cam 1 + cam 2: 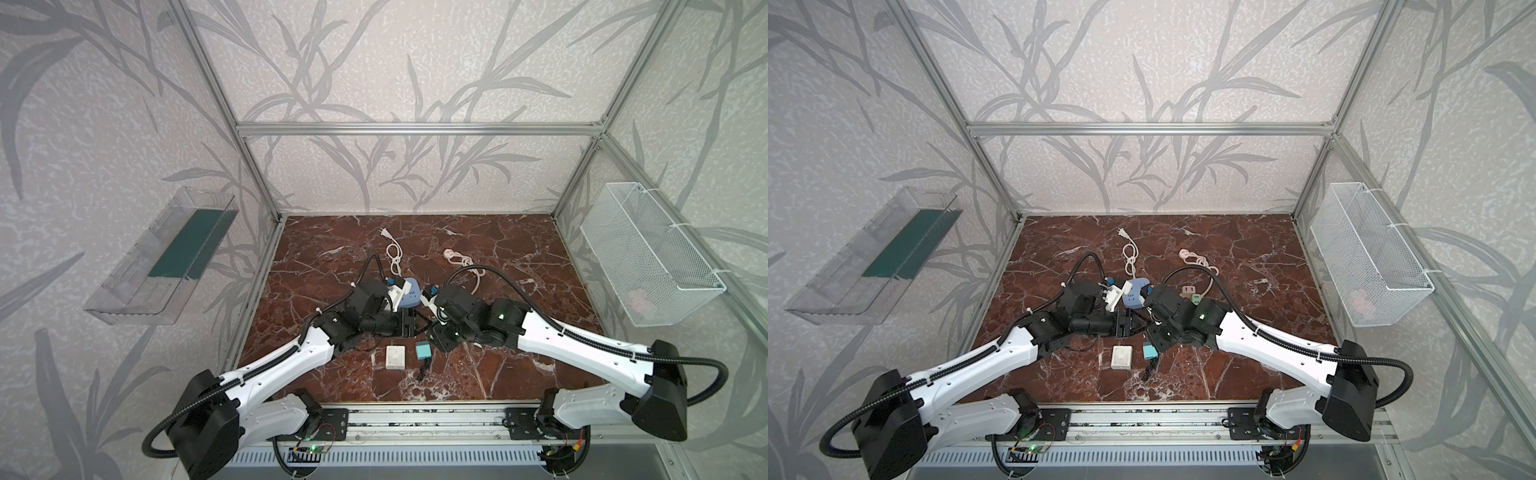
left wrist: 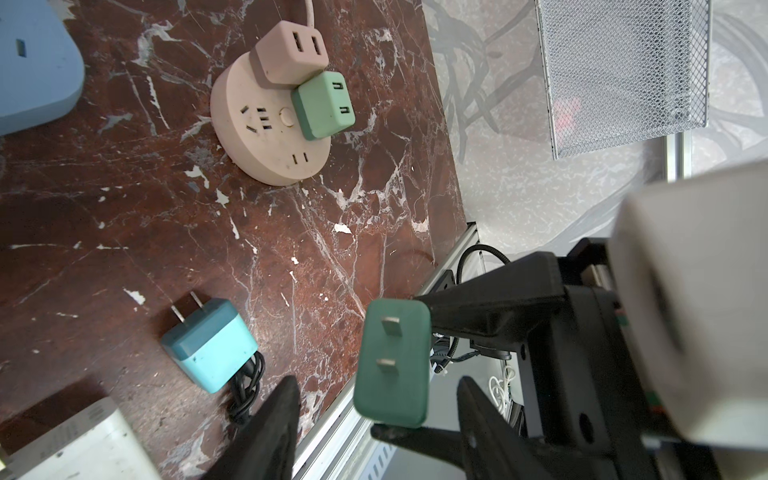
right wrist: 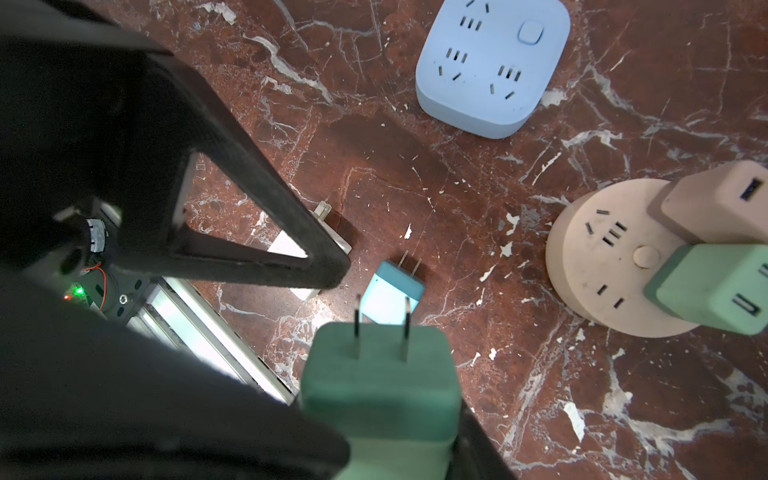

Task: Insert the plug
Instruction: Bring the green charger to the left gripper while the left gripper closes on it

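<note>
My right gripper [image 3: 395, 449] is shut on the body of a green plug [image 3: 380, 374], whose two prongs point away from the wrist. In the left wrist view the same plug [image 2: 392, 365] hangs above the table. It sits between the fingers of my left gripper [image 2: 378, 380], which is open with a gap on each side of the plug. The two grippers meet over the middle of the table [image 1: 419, 328]. A blue square power strip [image 3: 494, 62] lies beyond them. A round pink power strip [image 3: 606, 257] carries a pink charger [image 2: 291, 52] and a green charger [image 2: 324, 104].
A teal adapter [image 1: 423, 350] with a black cord and a white adapter [image 1: 395, 357] lie near the front. A white cord [image 1: 392, 249] and a pink cord [image 1: 461, 262] trail toward the back. A mesh basket [image 1: 648, 253] hangs on the right wall, a clear tray [image 1: 162, 257] on the left.
</note>
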`<act>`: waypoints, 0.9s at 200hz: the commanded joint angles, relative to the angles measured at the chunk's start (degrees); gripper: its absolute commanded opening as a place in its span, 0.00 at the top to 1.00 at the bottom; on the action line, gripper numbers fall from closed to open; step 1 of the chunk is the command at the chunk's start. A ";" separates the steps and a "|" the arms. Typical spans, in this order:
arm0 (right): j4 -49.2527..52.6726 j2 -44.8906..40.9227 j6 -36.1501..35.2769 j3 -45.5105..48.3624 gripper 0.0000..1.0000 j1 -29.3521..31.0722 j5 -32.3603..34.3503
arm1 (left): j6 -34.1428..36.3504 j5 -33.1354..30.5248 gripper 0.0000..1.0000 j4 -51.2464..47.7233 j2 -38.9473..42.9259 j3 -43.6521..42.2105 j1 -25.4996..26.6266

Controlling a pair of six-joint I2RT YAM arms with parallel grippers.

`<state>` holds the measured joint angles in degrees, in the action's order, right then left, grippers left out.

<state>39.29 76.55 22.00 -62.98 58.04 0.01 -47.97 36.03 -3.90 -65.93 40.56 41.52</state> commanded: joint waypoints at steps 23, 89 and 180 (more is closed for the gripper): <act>-1.77 -1.45 -0.72 -1.94 1.00 0.24 1.06 | -3.44 4.46 0.45 5.84 -1.04 -1.81 0.32; -3.11 -2.72 -0.18 -1.14 1.00 0.24 0.83 | -5.58 4.57 0.64 8.46 -0.49 -3.38 0.36; -5.11 -2.47 -0.55 -1.40 1.00 0.24 0.40 | -6.96 4.66 0.71 10.31 -0.51 -4.12 0.32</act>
<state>38.37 75.50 21.74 -62.98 58.08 -0.08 -54.24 39.22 5.52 -66.74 37.30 41.52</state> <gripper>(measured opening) 0.432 0.317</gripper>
